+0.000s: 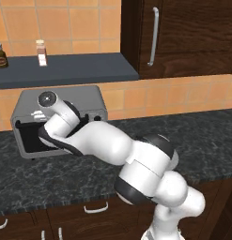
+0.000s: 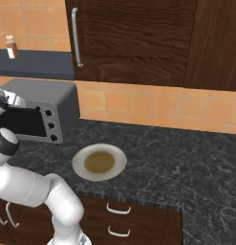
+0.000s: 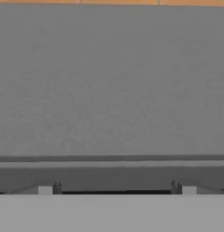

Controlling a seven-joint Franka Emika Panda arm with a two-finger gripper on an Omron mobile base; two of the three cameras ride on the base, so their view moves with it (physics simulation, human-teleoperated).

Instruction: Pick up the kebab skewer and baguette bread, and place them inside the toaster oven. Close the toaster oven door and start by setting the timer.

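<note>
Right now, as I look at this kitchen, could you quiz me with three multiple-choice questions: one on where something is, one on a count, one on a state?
1. Where is the plate?
A. Inside the oven
B. On top of the oven
C. On the counter, right of the oven

2. How many dark knobs are on the oven's panel?
A. Three
B. One
C. Five

3. What state is the gripper in?
A. Shut on bread
B. Open, holding nothing
C. Shut on a skewer

Answers:
1. C, since the right base view shows the plate on the dark counter beside the oven.
2. A, since three knobs run down the panel.
3. B, since the hand view shows the fingertips wide apart with nothing between them.
</note>
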